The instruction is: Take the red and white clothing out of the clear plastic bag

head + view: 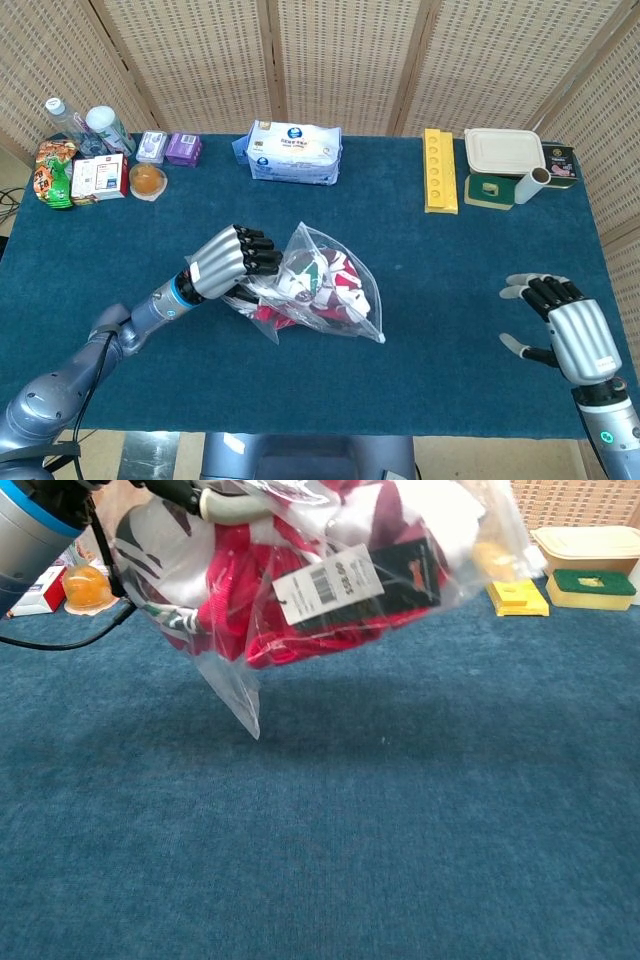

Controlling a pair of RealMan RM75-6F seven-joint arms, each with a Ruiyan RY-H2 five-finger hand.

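left hand: the left hand (232, 262) is clenched on the near-left end of the clear plastic bag (345, 305); fingers are curled into the film.
bag position: the bag is held lifted clear of the blue tabletop (450, 270), left of centre; in the chest view a loose corner of film is seen hanging down, not touching the cloth.
clothing: the red and white clothing (300, 590) is bunched inside the bag, with a barcode tag (328, 583) showing through the film.
handling: judged light, soft and floppy; the film is likely slippery and crinkly. The bag is best pinned at one end while the fabric is pinched through the mouth; where the mouth lies cannot be told.
right hand: the right hand (565, 335) is released, fingers spread, holding nothing, well apart from the bag at the right edge.
count: one bag, one bundle of clothing, one tag, two hands.
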